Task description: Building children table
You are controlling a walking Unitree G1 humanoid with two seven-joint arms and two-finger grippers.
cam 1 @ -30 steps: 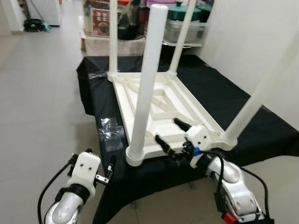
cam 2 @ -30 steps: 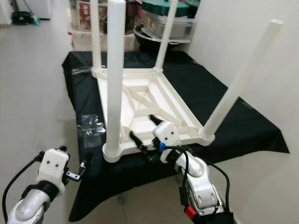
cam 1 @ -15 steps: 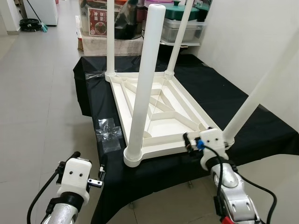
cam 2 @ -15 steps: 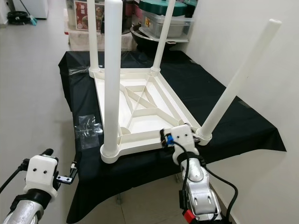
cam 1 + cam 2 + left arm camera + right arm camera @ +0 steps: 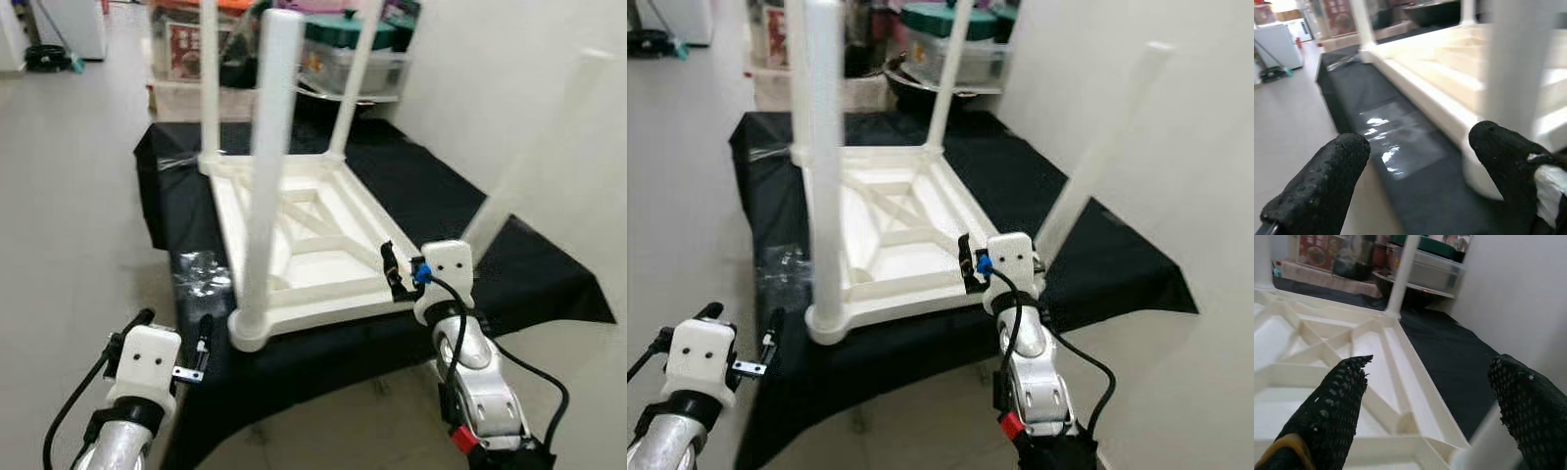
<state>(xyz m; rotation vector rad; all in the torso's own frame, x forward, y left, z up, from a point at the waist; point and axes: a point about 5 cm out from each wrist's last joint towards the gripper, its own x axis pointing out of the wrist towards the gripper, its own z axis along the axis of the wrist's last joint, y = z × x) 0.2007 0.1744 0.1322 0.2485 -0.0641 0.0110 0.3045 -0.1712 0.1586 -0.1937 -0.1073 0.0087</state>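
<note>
Surface (image 5: 460,196), black-draped: carries work.
Table (image 5: 294,211), white: upside down, legs up for fitting.
Near-right leg (image 5: 1097,147): upright, seated in its corner.
Right gripper (image 5: 1435,396): fingers apart, just beside it.
Left gripper (image 5: 1415,166): fingers apart, by near-left corner.

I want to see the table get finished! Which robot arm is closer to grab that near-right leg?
Probably the right. Its open claw sits at the table's near edge, beside the near-right leg. The left claw hangs lower, off the table's other corner.

Head eyes look down on the upturned table (image 5: 294,225); wrist cameras face it close between jaws.
</note>
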